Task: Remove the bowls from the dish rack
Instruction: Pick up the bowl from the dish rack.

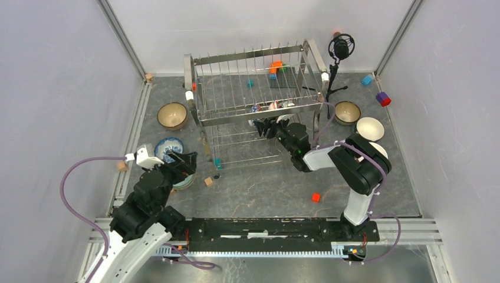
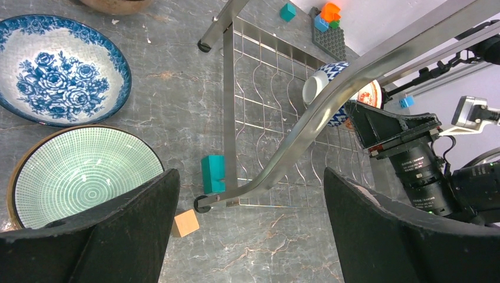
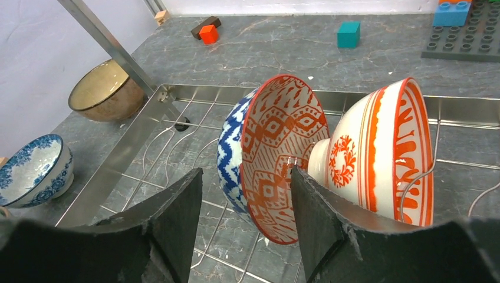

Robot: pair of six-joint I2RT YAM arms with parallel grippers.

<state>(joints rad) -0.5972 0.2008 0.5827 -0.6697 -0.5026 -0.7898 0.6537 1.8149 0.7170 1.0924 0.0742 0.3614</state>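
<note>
The left tool (image 2: 250,177) is held wide over the green bowl (image 2: 82,177) on the counter (image 2: 177,88), which could be struck if lowered; the right tool (image 3: 246,171), jaws parted, is set astride the blue-and-orange bowl (image 3: 277,153); a skewed pinch could tip it onto the red-and-white bowl (image 3: 389,153) just beside; both are stood on edge in the dish rack (image 3: 118,159).

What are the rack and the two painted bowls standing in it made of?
The rack looks like polished steel: bright, mirror-like tube and thin wire. The blue-and-orange bowl and the striped bowl are probably glazed ceramic: glossy surfaces, painted patterns, thick walls.
</note>
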